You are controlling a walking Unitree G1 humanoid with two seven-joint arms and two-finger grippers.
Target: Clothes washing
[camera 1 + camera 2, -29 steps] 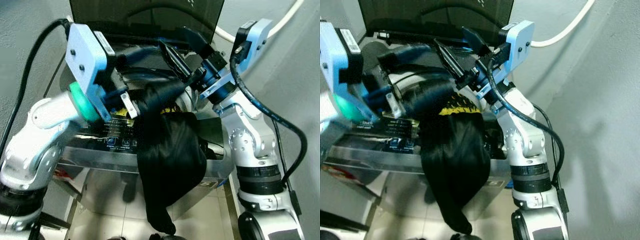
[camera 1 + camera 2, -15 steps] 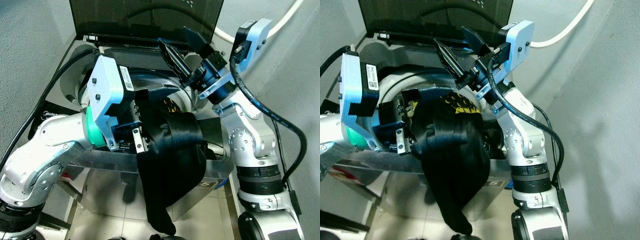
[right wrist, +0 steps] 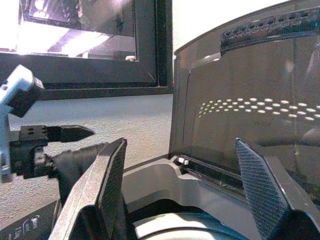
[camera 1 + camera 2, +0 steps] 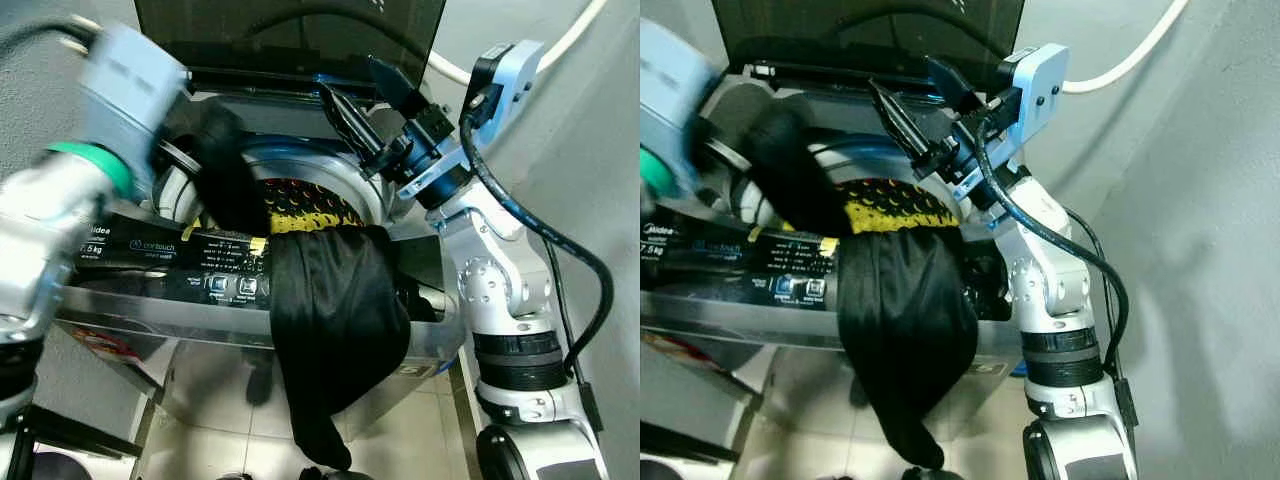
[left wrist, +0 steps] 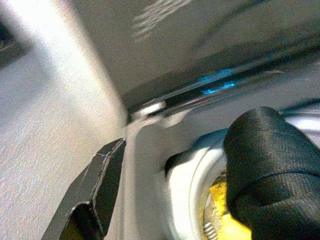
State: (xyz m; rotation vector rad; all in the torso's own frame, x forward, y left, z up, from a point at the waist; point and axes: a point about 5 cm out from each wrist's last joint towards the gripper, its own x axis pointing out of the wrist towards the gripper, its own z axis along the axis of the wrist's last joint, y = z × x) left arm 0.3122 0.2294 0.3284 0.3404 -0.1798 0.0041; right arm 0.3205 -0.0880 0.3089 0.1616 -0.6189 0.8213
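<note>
— Where was the garment?

— The black garment [image 4: 335, 330] hung over the front edge of the washing machine [image 4: 190, 300], draped across the control panel [image 4: 170, 262] and down the front toward the tiled floor [image 4: 210, 440]. Its upper end, with a yellow patterned part [image 4: 300, 212], rose over the rim of the drum [image 4: 855, 150] near the machine's left side.

— And the left gripper [image 5: 165, 200]?

— It was up at the drum's left rim, blurred. Its jaws were wide open, with a black end of the garment over one finger, which showed across a gap from the other, bare black finger [image 5: 95, 195] in the wrist view.

— The right gripper [image 4: 365, 95]?

— Above the drum's back right corner, in front of the raised lid [image 4: 290, 30], its 2 jaws spread wide apart and holding nothing.
</note>
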